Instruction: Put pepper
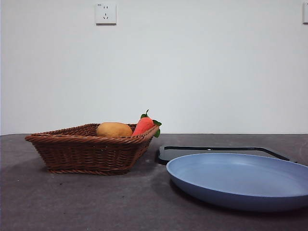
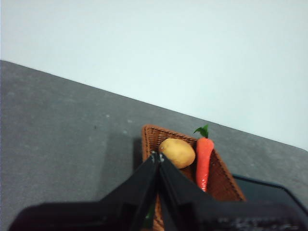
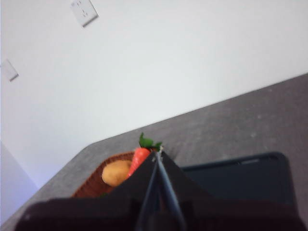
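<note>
My left gripper (image 2: pixel 158 158) is pressed together just short of the wicker basket (image 2: pixel 222 183); potato (image 2: pixel 177 152) and pepper (image 2: pixel 203 162) lie beyond its tips; my right gripper (image 3: pixel 158 155) is likewise closed, the pepper just past it

Front view: low, table height, level across to the wall; basket (image 1: pixel 91 147) at 9 o'clock, close. Both wrist views: high, angled down past own jaws; share the basket (image 2: pixel 222 182) (image 3: pixel 94 180) and its pepper (image 1: pixel 143 125) (image 2: pixel 203 161) (image 3: pixel 138 159).
</note>
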`<act>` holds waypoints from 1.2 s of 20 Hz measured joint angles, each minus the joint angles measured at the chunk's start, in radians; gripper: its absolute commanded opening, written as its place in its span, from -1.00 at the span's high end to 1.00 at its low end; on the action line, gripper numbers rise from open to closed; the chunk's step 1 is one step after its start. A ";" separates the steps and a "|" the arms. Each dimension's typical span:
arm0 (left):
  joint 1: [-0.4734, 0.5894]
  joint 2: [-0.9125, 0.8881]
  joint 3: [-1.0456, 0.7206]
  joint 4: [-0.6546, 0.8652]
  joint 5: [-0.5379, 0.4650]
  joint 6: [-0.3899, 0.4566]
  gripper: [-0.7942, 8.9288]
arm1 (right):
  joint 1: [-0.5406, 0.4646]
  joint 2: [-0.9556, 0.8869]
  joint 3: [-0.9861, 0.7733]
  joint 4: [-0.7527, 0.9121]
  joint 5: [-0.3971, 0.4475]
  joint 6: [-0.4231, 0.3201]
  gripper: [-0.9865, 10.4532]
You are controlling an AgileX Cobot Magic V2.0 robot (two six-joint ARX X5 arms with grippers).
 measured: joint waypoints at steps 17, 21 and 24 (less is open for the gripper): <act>0.000 0.463 0.459 -0.413 0.286 0.189 0.82 | 0.018 0.465 0.630 -0.775 -0.080 -0.354 0.82; 0.000 0.547 0.545 -0.533 0.347 0.263 0.82 | 0.018 0.526 0.743 -0.978 -0.078 -0.457 0.82; 0.000 0.570 0.574 -0.557 0.355 0.293 0.82 | 0.018 0.553 0.767 -1.060 -0.078 -0.511 0.81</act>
